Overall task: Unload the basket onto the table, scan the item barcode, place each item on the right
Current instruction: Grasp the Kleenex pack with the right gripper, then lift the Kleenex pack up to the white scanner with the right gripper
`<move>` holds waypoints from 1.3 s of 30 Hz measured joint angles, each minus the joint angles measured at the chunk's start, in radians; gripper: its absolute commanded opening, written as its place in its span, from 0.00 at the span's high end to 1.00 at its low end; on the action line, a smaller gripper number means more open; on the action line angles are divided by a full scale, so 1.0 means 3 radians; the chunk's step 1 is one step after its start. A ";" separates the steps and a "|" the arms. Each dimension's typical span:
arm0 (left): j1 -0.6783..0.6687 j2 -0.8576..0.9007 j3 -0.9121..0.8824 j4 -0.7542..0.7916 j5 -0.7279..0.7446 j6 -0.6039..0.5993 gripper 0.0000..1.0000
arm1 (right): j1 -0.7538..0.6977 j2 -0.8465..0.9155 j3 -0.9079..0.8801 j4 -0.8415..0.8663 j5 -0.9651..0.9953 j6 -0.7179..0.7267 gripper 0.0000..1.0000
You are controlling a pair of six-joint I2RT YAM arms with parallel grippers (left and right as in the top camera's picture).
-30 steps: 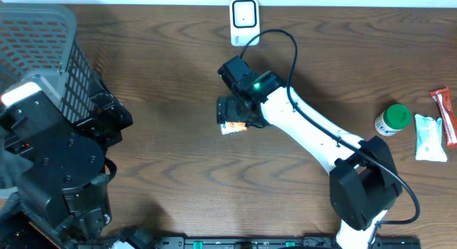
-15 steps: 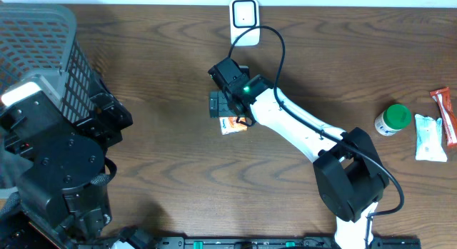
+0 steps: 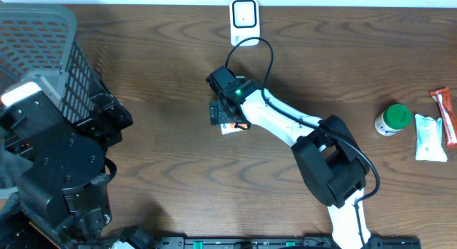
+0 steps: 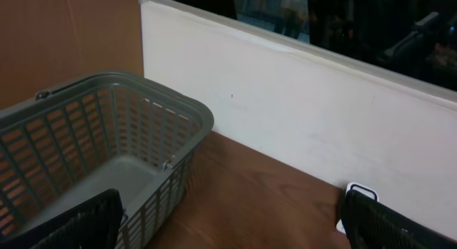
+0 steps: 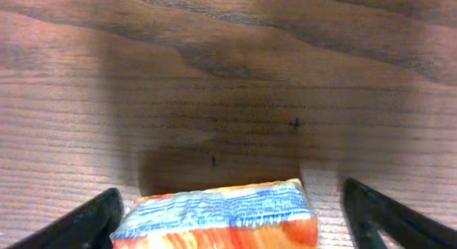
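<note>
From above, the right pincer (image 3: pixel 223 115) hangs over a small packet (image 3: pixel 233 128), orange and blue, which lies near the middle of the brown worktop (image 3: pixel 157 78). The white scanner (image 3: pixel 244 13) stands at the far edge, behind the packet and apart from it. A grey basket (image 3: pixel 43 42) sits in the far left corner. Near the right edge are a bottle (image 3: pixel 393 119) with a green lid, a white pouch (image 3: pixel 430 138) and a red bar (image 3: pixel 444 113). From the left wrist, the left pincer (image 4: pixel 232 206) has its two fingers wide apart with nothing between them, and it looks at the basket and a white wall (image 4: pixel 285 113). From the right wrist, the right pincer's fingers stand apart, one on each side of the packet, which lies flat on the wood. The finger on the right of the picture does not touch it.
</note>
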 measured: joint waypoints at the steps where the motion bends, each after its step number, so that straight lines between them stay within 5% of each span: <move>1: 0.0000 -0.0001 0.0000 0.0000 0.0000 0.0000 0.02 | 0.0000 0.0000 0.0001 -0.0013 -0.0004 -0.0008 0.27; 7: 0.0000 0.0000 0.0000 0.0001 0.0000 0.0000 0.02 | -0.0001 0.0000 0.0001 -0.0153 -0.0011 -0.0023 0.42; 14: 0.0000 -0.0001 0.0000 0.0001 0.0000 0.0001 0.02 | -0.0047 0.0000 0.0145 -0.0610 -0.0148 -0.0027 0.47; 28: 0.0000 -0.0001 0.0000 0.0000 0.0000 0.0001 0.02 | -0.0572 0.0004 0.0662 -0.2083 -0.1141 -0.0350 0.40; 39: 0.0000 -0.0001 0.0000 0.0001 0.0000 0.0000 0.02 | -0.0591 0.0004 0.0662 -0.2585 -0.1600 -0.0827 0.41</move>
